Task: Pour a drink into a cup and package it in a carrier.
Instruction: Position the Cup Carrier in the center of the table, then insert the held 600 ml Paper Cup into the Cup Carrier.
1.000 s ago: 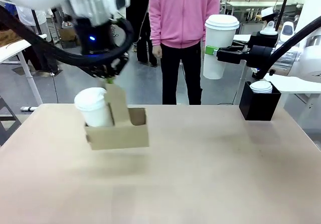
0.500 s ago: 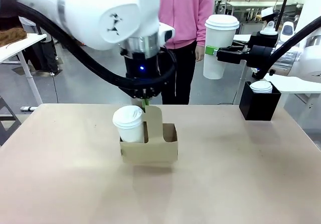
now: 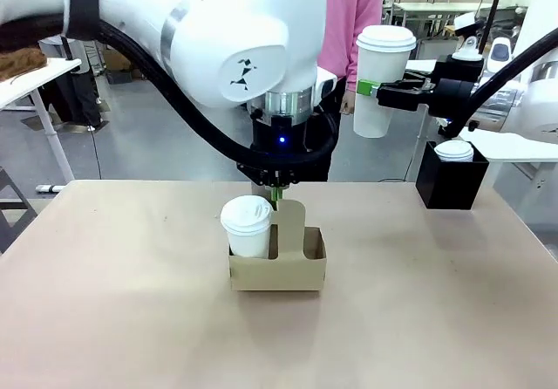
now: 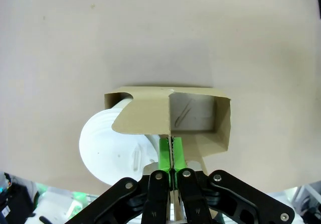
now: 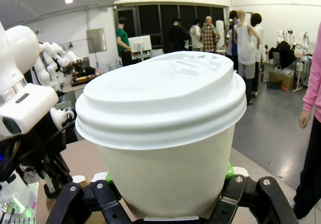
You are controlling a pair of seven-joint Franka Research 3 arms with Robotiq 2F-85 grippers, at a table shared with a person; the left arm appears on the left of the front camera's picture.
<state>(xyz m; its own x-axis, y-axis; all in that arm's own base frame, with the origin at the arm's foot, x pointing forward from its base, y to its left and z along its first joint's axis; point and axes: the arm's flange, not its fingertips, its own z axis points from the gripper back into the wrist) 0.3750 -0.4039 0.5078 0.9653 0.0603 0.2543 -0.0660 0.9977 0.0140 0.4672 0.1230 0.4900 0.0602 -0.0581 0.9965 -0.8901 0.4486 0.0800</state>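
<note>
The carrier (image 3: 277,267) is seen near the middle of the worktop (image 3: 436,319). Its raised handle panel is pinched at the top edge by the left pincer (image 3: 275,195), which is clenched on the cardboard from straight above. In the left wrist view the green pads are pressed flat against the panel from both sides. Whether the carrier's base is set down on the worktop or held just above it cannot be told.

A lidded cup (image 3: 248,228) is seated upright in the carrier's left slot. On the other side of the panel, the bare cardboard floor of the right slot is exposed in the left wrist view.

A second cup (image 3: 384,58), also lidded and upright, is grasped around its body by the right pincer (image 3: 373,88), well above the carrier and to its right. A black box (image 3: 451,184) is placed farther back and to the right of the carrier, with a white lid (image 3: 454,151) laid on top. A person in a pink top (image 3: 353,14) is seen beyond the carrier, at the far side.
</note>
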